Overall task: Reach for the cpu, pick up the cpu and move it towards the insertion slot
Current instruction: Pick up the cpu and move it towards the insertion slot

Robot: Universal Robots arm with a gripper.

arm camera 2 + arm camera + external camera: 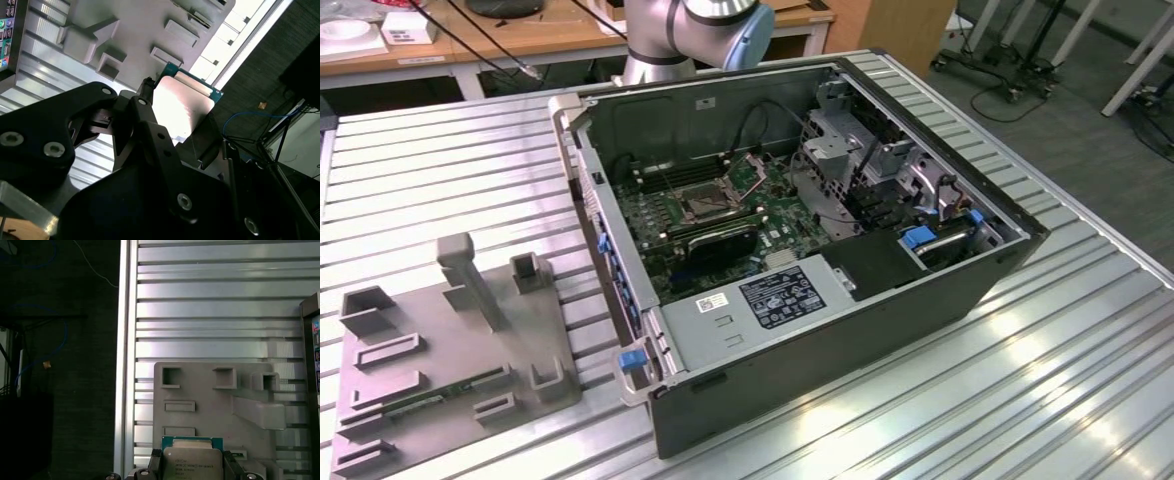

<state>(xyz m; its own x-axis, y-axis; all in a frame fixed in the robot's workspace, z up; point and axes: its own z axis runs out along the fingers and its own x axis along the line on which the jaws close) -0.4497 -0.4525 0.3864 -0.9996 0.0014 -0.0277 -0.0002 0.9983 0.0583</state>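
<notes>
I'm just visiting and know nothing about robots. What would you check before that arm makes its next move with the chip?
1. Cpu gripped: ok, the gripper clamps its edges in both wrist views.
2. Cpu clear of the grey tray: ok, it appears lifted off.
3. Computer case open: ok, board exposed in the exterior view.
4. Insertion slot free to receive: cannot tell.
5. Cpu over the slot: not ok, tray and table lie beneath it.

Arm raised, hand clamped.
Grey arm point(678, 30) with a blue joint cap in the exterior view; in both wrist views the black hand point(178, 114) point(192, 467) presses its fingers point(146, 89) on opposite edges of the cpu point(184, 100) point(192, 457).
</notes>
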